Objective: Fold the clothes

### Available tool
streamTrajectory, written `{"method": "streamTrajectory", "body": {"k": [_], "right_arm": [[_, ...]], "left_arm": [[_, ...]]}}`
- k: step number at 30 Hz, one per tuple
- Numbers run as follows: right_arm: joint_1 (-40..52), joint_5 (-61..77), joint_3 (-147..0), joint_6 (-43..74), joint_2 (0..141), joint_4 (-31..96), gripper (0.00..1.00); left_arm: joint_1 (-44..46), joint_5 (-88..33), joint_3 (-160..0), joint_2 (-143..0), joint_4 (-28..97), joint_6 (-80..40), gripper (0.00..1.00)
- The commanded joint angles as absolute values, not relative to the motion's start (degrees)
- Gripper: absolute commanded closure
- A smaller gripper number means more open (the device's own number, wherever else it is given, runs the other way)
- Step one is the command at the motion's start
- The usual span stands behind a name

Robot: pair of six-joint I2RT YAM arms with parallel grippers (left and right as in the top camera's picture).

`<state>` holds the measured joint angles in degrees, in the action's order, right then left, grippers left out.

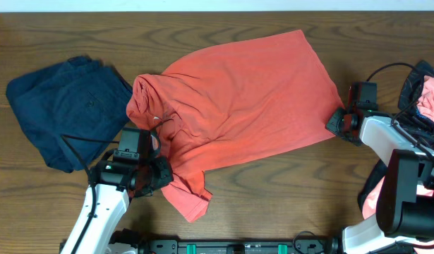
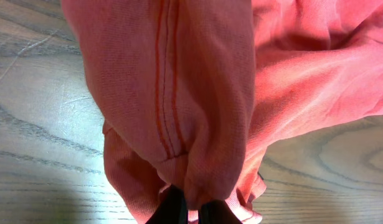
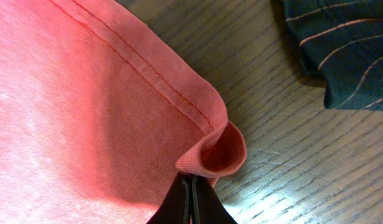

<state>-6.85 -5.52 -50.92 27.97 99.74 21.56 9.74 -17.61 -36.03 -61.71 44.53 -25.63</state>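
Observation:
An orange-red T-shirt lies spread across the middle of the wooden table, its collar end bunched at the left. My left gripper is shut on a fold of the shirt near its lower left sleeve; in the left wrist view the cloth drapes over my fingers. My right gripper is shut on the shirt's right hem corner; in the right wrist view the hem curls into a small loop just above my fingertips.
A folded dark blue garment lies at the left of the table. A pile of clothes sits at the right edge, with a dark striped piece close to my right gripper. Cables run by the right arm.

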Motion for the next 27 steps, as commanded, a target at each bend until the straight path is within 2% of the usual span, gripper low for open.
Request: {"method": "streamTrajectory", "body": {"k": [1,5,10,19,27], "right_arm": [[-7.35,-6.22,-50.85,25.71,100.49,21.80,0.99],[-8.49,-6.22,-54.70,24.56,97.19,28.14,0.99],[-12.53,-6.20,-66.26,22.63,90.28,42.44,0.99],[-21.63,-1.89,-91.31,15.92,81.45,65.54,0.99],[-23.46,0.91,-112.46,13.15,77.84,77.21,0.99]], "left_arm": [[9.39,-16.82,-36.67,-61.39,44.29,-25.06,0.94],[9.39,-16.84,-37.54,-61.34,44.16,-22.46,0.94],[8.69,-16.86,-44.58,-61.34,48.01,-19.86,0.94],[3.29,-17.87,-68.40,-61.34,62.48,-15.44,0.94],[-0.21,-23.57,-95.35,-61.34,69.08,-13.69,0.94]]}}
